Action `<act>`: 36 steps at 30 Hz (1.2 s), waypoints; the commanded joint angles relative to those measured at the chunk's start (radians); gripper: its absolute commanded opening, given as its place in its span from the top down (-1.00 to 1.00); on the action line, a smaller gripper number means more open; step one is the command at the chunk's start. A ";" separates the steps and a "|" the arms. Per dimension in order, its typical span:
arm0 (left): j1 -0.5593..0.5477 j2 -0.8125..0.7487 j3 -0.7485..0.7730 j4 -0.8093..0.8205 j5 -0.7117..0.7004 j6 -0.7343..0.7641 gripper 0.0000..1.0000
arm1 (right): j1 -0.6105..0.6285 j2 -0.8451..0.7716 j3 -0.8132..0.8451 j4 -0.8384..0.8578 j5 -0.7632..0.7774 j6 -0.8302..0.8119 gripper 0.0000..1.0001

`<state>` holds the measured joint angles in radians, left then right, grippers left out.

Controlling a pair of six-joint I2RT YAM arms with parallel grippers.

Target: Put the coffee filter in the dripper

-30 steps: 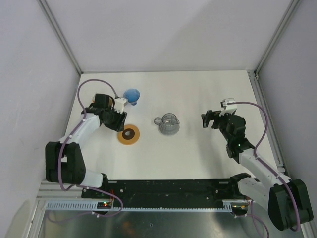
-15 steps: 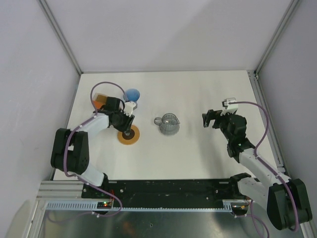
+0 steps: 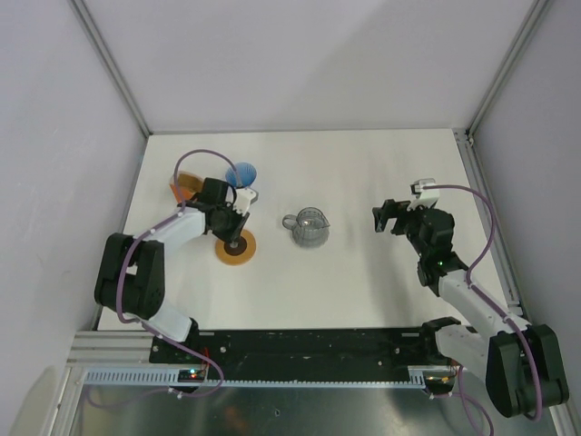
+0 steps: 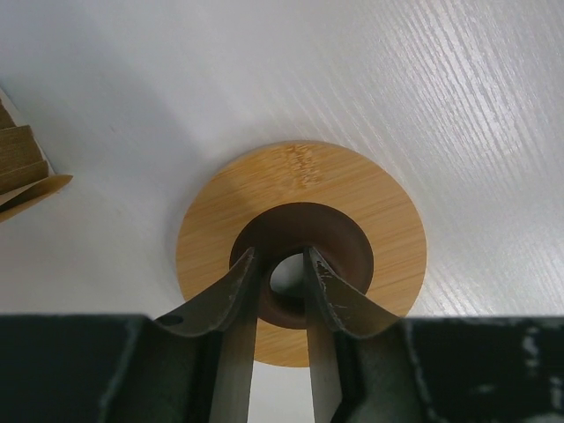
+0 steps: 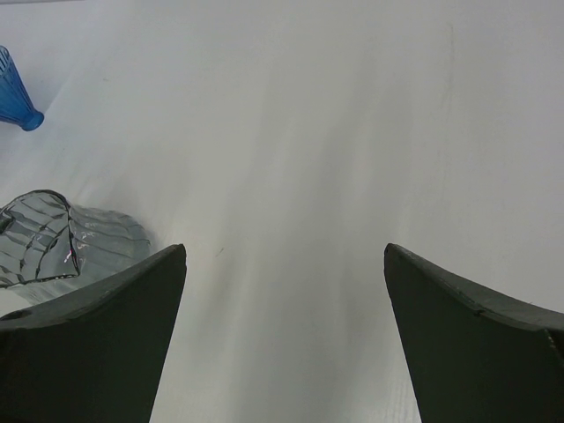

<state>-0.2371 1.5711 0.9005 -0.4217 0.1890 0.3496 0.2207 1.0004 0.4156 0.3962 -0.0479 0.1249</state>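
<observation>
Our left gripper (image 4: 278,261) has its jaws only narrowly apart with nothing between them, tips poised over the dark hole of the wooden ring (image 4: 300,198). The coffee filter (image 4: 25,173) shows at the left edge of the wrist view as folded brown paper, untouched, apparently in the orange holder (image 3: 184,186). We judge the pick not yet made. Next we must swing left to the holder and pinch one paper edge (thin stuff, easy to take two). The dripper (image 3: 243,173) stands upper left in the overhead view, just beside the holder and near the table (image 3: 381,163) corner, so room there is tight. Our right gripper (image 5: 284,256) gapes wide, holding nothing, well apart from the mug (image 3: 310,227).
</observation>
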 commanded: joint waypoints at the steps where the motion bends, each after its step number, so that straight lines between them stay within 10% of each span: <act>1: -0.011 0.068 -0.028 0.057 -0.093 0.044 0.40 | -0.007 -0.002 0.042 0.041 -0.019 0.016 -0.99; 25: 0.044 0.000 -0.061 0.074 -0.030 0.046 0.37 | -0.026 0.011 0.042 0.054 -0.056 0.039 -0.99; 36: -0.033 -0.039 -0.049 0.091 -0.058 0.039 0.99 | -0.027 -0.016 0.042 0.033 -0.051 0.037 -0.99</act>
<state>-0.2604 1.5520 0.8471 -0.3748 0.1040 0.3939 0.1986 1.0069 0.4156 0.4019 -0.0963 0.1574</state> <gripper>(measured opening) 0.023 0.993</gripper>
